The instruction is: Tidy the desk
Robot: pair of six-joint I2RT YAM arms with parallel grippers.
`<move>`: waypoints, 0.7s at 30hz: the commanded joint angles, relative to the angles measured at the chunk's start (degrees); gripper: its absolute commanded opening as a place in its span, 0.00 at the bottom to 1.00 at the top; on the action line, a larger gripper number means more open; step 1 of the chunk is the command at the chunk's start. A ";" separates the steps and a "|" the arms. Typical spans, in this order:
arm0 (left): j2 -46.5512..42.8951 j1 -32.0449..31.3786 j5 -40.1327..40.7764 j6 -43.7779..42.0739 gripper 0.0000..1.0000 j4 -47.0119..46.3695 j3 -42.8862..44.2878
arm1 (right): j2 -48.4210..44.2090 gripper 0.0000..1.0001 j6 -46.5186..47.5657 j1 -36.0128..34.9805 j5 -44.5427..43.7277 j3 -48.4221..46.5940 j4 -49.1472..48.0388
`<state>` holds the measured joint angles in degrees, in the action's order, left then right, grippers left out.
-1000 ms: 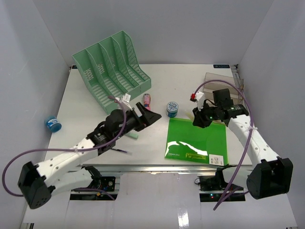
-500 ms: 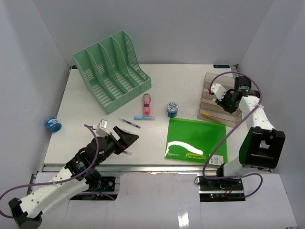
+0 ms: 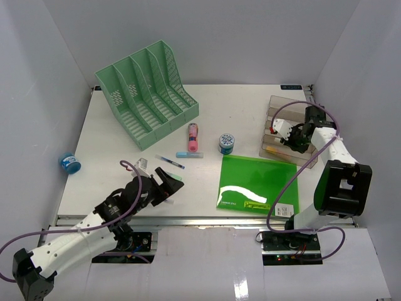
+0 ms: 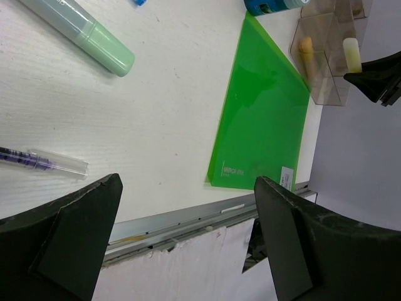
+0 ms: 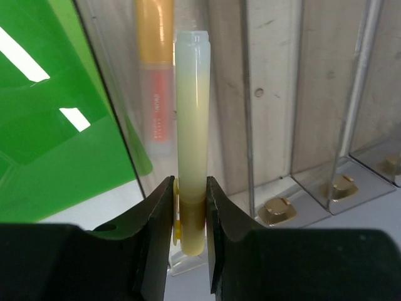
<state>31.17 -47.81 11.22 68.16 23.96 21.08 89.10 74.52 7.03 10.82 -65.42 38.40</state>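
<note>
As R claw (image 5: 188, 210) is clamped on pale marker (image 5: 191, 94) over clear organiser (image 3: 274, 113) at right of counter (image 3: 238, 106), stowing appears in hand; next: lower into slot, release; L claw (image 4: 188, 194) apart, empty.

Nothing legible. Green folder (image 4: 263, 106): white corner print too small; white sticker (image 3: 285, 210) unreadable. Orange marker (image 5: 155, 94): print blurred.

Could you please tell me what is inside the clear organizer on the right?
An orange marker lies in the slot nearest the green folder; the right gripper holds a pale yellow marker at the next. Other slots look empty, their near ends hidden by the gripper.
</note>
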 commanded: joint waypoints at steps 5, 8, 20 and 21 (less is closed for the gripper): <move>3.33 0.18 0.46 0.23 0.98 -2.23 1.76 | 0.20 0.20 4.59 -0.07 2.42 2.52 -1.11; 6.14 0.36 0.45 0.22 0.98 -2.70 2.04 | 1.56 0.26 3.98 -0.04 2.13 1.73 -1.28; 15.15 5.64 -4.70 -1.83 0.98 -5.27 4.78 | 0.78 0.66 3.09 0.74 3.32 0.70 -1.26; 15.83 6.35 -5.59 -1.94 0.97 -5.38 4.85 | 0.00 0.67 2.77 0.84 3.60 0.59 -1.08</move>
<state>45.68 -44.00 8.79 67.46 20.60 23.30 92.00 78.00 7.18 12.21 -63.22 35.85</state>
